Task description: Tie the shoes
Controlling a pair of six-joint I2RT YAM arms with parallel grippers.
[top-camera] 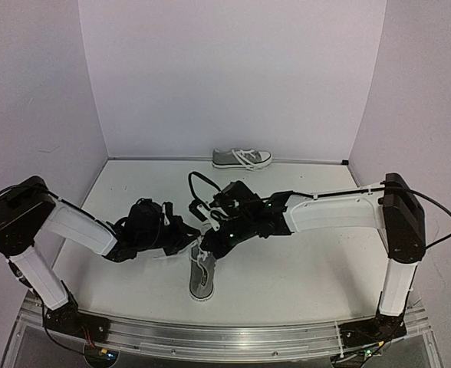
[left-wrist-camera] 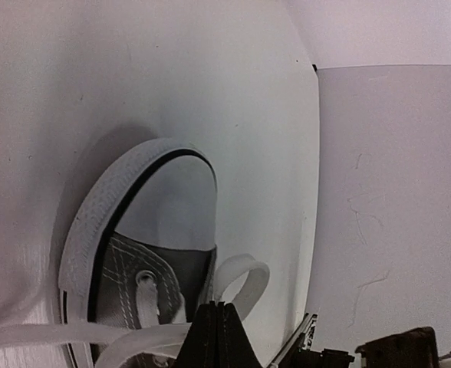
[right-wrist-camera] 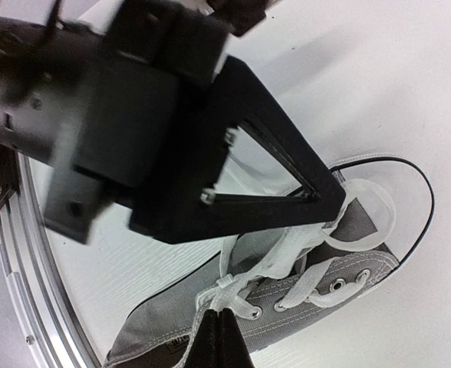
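Note:
One of the shoes (top-camera: pixel 201 280) lies near the table's front, a grey canvas sneaker with a white toe cap and white laces. Both arms meet over its lacing. My left gripper (left-wrist-camera: pixel 216 306) is shut on a white lace loop (left-wrist-camera: pixel 253 279) beside the toe cap. The right wrist view shows that left gripper (right-wrist-camera: pixel 335 205) pinching the same loop (right-wrist-camera: pixel 379 223). My right gripper (right-wrist-camera: pixel 222 311) is shut on a lace strand where it crosses the eyelets of the shoe (right-wrist-camera: pixel 153 326). The other shoe (top-camera: pixel 242 159) stands at the back wall, its laces lying loose on top.
An aluminium rail (top-camera: pixel 225 337) runs along the table's near edge and holds both arm bases. White walls close in the back and both sides. A black cable (top-camera: pixel 195 182) loops above the right wrist.

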